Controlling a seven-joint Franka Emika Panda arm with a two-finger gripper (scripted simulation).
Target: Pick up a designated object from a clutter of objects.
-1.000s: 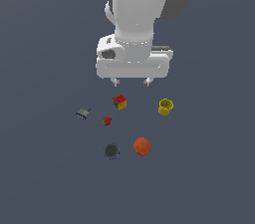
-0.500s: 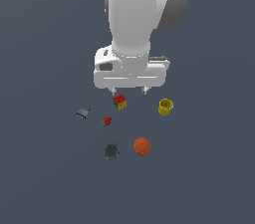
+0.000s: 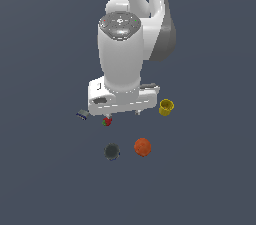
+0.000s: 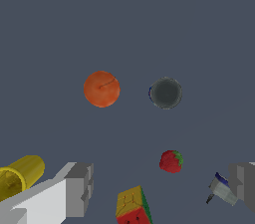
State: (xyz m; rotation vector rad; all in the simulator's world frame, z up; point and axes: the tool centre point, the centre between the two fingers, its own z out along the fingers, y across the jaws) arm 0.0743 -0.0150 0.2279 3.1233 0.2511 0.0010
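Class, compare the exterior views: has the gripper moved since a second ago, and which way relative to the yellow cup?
Yes. The gripper has dropped: it hung well above the yellow cup before and now sits level with it, hiding the cube.

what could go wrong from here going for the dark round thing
1. The orange ball lies right beside the dark round thing and is about as big, so a descent slightly off could knock or grab it.
2. The open gripper hangs over the strawberry and multicoloured cube, so moving low could sweep them.
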